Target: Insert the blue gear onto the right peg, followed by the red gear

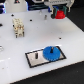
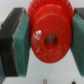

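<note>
Red gear (image 2: 48,37), seemingly light, stiff plastic, clamped at its toothed rim between the gripper (image 2: 47,40) pads, hub exposed.

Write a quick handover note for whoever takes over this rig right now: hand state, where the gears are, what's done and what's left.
Hand: shut on the red gear, pads on opposite sides, held high at the far end of the table, near the top of the exterior view.
Blue gear: lying on the grey plate, at its end toward the exterior view's right. It looks seated on the right peg, which shows through its hub.
Other peg: bare.
Done: blue gear placed, red gear picked up.
Left: carry the red gear to the plate and seat it on the same peg.
</note>
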